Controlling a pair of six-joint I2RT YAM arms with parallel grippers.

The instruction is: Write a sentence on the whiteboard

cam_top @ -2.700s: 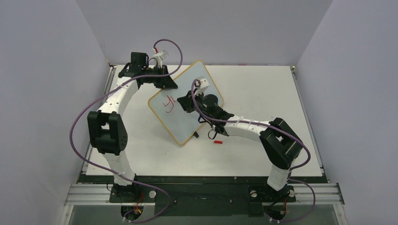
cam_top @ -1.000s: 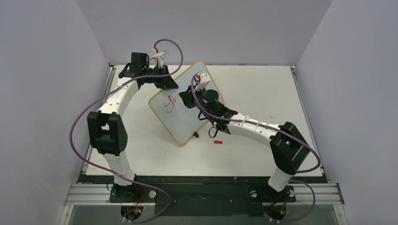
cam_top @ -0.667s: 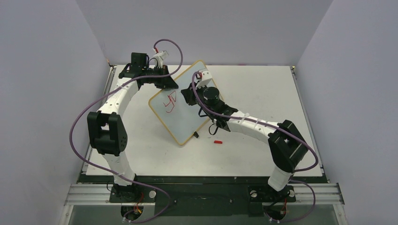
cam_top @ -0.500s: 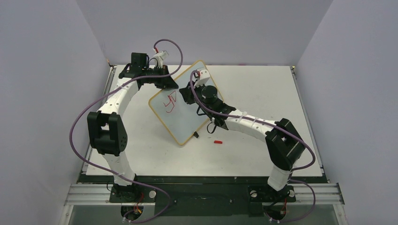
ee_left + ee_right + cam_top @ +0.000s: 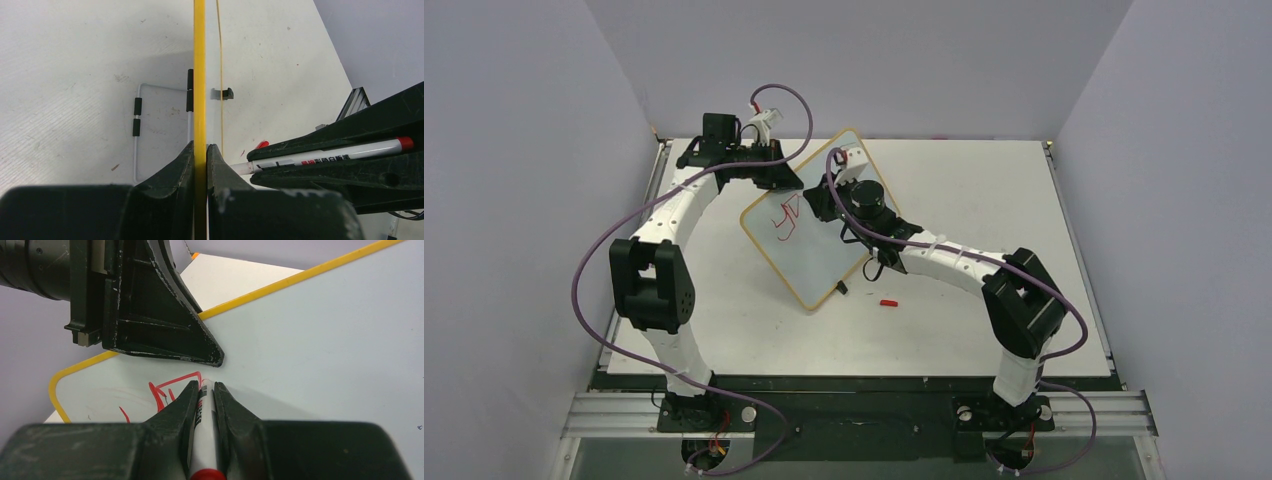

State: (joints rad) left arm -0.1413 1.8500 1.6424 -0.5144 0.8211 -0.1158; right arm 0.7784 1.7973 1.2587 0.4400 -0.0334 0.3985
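— So, where is the whiteboard point(image 5: 819, 262)?
— Propped at a tilt on the white table point(image 5: 984, 200), toward its far left. My left gripper point(image 5: 200, 148) is clamped tight on its yellow frame at the upper edge, and a wire stand point(image 5: 136, 125) sits behind it.
— And your other fingers?
— My right gripper point(image 5: 205, 386) pinches a marker point(image 5: 204, 432), its tip against the board just beside the left gripper's finger, which crowds that spot.
— The sentence point(image 5: 167, 387)?
— Only a few red strokes near the board's left corner; I can't read them.
— Anything else around?
— A small red cap point(image 5: 888, 301) lies on the table near the board's near corner, and a black clip point(image 5: 221, 93) sits at its lower edge.
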